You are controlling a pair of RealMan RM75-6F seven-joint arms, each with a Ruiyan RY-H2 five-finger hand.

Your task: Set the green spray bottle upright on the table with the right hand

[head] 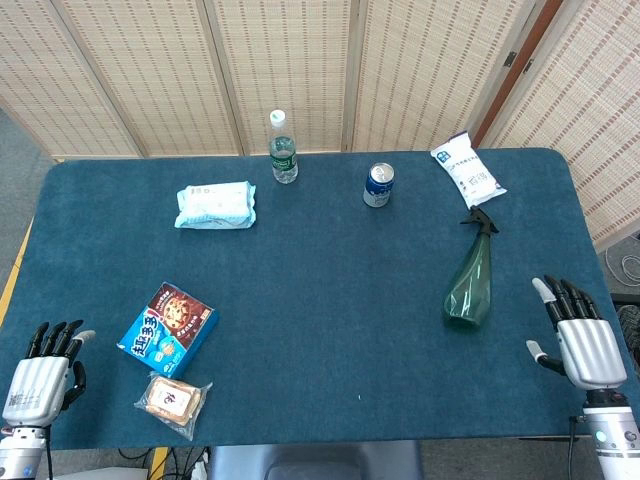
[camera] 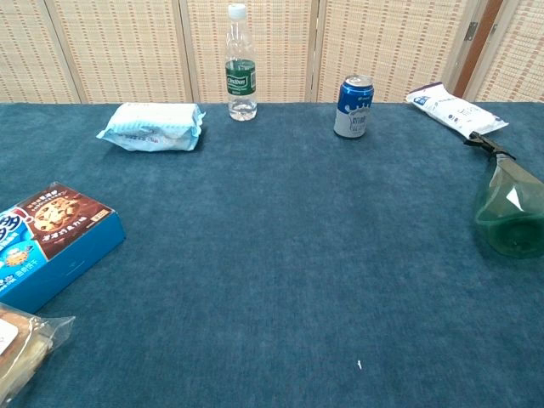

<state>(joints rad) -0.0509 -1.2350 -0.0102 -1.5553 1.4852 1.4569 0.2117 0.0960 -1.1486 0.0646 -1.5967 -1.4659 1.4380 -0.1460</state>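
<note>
Clearly the green spray bottle [head: 470, 284] lay on its side on the counter [head: 330, 340], toward my right edge, its long axis running away from me: fat base nearest, black nozzle pointing to the far side. My right robot hand [head: 577, 335] rested just beside it, further out to the right and level with its base, fingers spread and holding nothing. My left robot hand [head: 45, 372] sat well apart at the opposite near corner, fingers loosely extended and empty, so I judged the right one far nearer for the reach inward
</note>
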